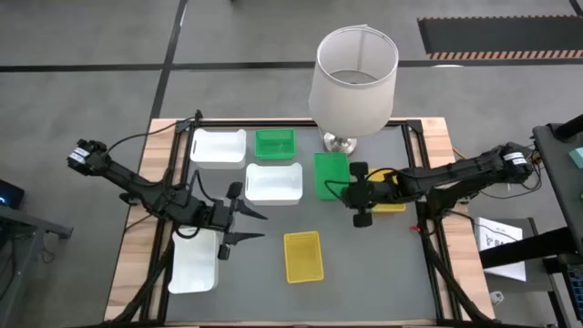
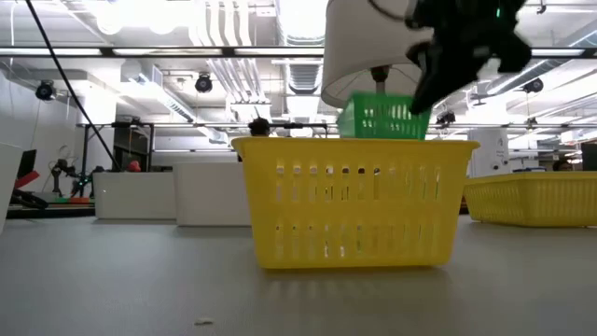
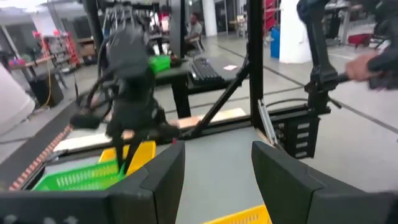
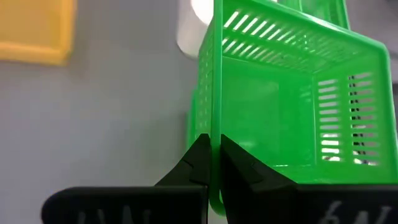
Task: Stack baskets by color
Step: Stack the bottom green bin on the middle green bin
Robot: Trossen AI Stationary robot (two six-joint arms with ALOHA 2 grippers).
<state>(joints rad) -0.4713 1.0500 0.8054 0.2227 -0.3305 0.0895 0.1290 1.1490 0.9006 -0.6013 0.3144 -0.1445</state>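
Observation:
My right gripper (image 1: 352, 190) is shut on a green basket (image 1: 331, 173) in front of the lamp; the low view shows this basket (image 2: 382, 117) raised behind a yellow basket (image 2: 354, 201). My left gripper (image 1: 246, 226) stands open at the table's left, fingers level, touching nothing, just right of a white basket (image 1: 194, 264). Two more white baskets (image 1: 219, 146) (image 1: 273, 182) and another green basket (image 1: 275, 143) rest flat on the mat at the back. One yellow basket (image 1: 302, 255) sits near the front, another (image 1: 390, 202) under my right arm. My right gripper pinches one side wall of the green basket at its rim (image 4: 216, 134), one finger inside the basket and one outside. The fingers come slanting down from the table's right. The basket sits tilted in the hold, its open side turned toward the gripper, raised above the mat.
A tall lamp with a white shade (image 1: 353, 77) stands at the back middle, close to the held basket. Dark frame rails run along the mat's edges (image 1: 424, 164). Bare grey mat lies at the front right (image 1: 373, 273). A person's hand (image 3: 367, 62) shows beyond the table.

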